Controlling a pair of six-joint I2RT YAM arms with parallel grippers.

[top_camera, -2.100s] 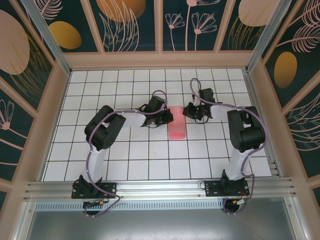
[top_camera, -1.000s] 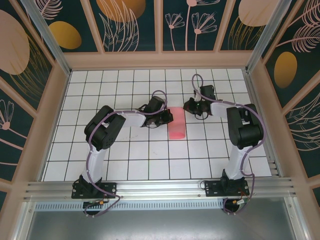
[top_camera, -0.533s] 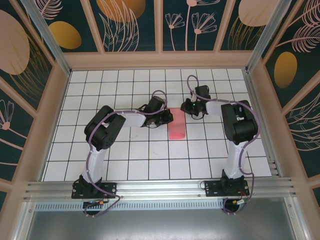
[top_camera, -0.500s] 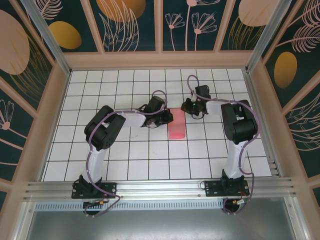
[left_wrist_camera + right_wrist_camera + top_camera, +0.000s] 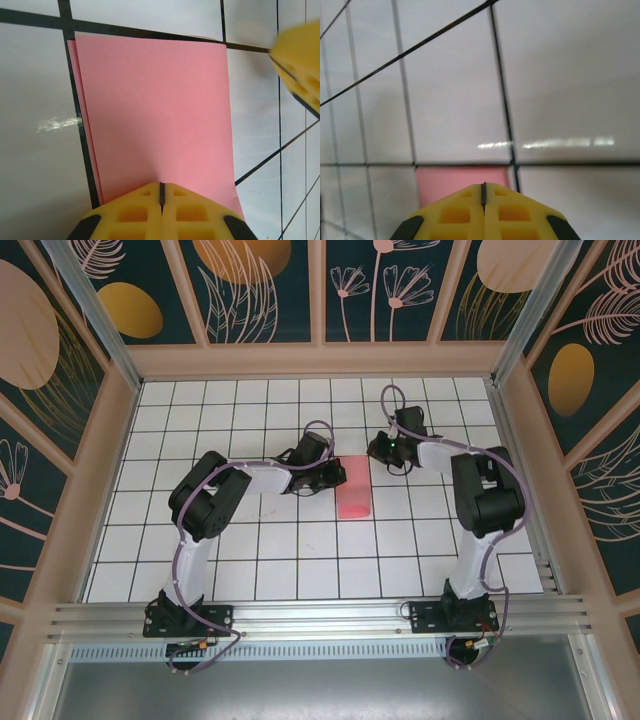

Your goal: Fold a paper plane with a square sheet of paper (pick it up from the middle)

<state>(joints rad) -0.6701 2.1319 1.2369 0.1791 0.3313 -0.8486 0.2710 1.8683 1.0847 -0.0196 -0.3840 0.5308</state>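
The square sheet of paper (image 5: 354,492) is pink-red and lies flat on the white grid table, folded into a rectangle about one tile wide and two long. No paper plane is in view. My left gripper (image 5: 341,476) is shut, and its yellow tips rest on the paper, about midway across its width. In the left wrist view the gripper (image 5: 161,187) sits over the paper (image 5: 155,105). My right gripper (image 5: 377,449) is shut and holds nothing, just beyond the paper's far right corner. The right wrist view has the gripper (image 5: 483,186) low above the paper (image 5: 452,181).
The grid table (image 5: 250,550) is walled by a wooden frame (image 5: 320,360) at the back and sides. A metal rail (image 5: 320,618) with both arm bases runs along the near edge. A yellow fingertip (image 5: 300,70) of the right gripper shows at the left wrist view's upper right.
The right gripper has shifted a little around the paper's far right corner, first leftward, then back to the right and slightly farther away. The left arm and the paper have stayed still.
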